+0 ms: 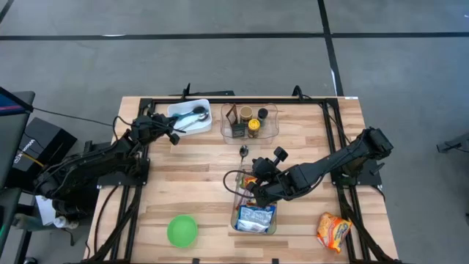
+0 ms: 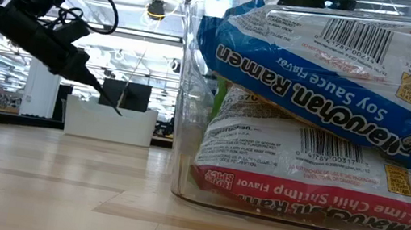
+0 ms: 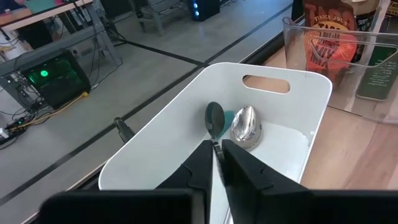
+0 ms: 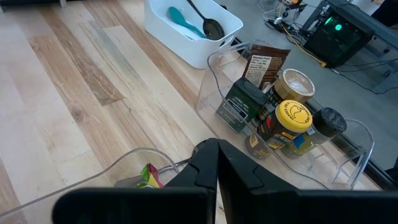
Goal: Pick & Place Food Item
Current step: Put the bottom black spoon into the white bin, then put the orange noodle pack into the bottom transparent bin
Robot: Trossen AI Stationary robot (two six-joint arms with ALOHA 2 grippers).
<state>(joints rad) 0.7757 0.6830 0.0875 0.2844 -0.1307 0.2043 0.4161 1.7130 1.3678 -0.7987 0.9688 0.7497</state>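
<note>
A clear bin [image 1: 254, 213] near the table's front holds ramen packets, a blue one [image 2: 336, 61] lying on a red-striped one [image 2: 317, 189]. An orange ramen packet [image 1: 333, 231] lies flat on the table at the front right. My right gripper [image 4: 214, 165] hangs shut over the bin's far end [image 1: 256, 187], with nothing seen between its fingers. At the far left my left gripper [image 3: 216, 163] reaches over the white bin [image 3: 298, 106], slightly open around a dark spoon [image 3: 214, 118]. A silver spoon [image 3: 245, 127] and a teal one [image 4: 183, 20] lie in that bin. My left gripper has the dark spoon's thin handle [image 3: 217, 148] between its two fingertips. The fingers slant down toward the white bin from its left side and lie along the handle. The spoon's bowl [image 3: 214, 117] points away from the fingers, low inside the bin.
A clear tray [image 1: 250, 122] with jars, a yellow-lidded bottle and a brown bag stands at the far middle. Another spoon [image 1: 244, 152] lies on the table before it. A green bowl [image 1: 182, 229] sits at the front left. Black frame rails [image 1: 333, 139] run along the table's sides.
</note>
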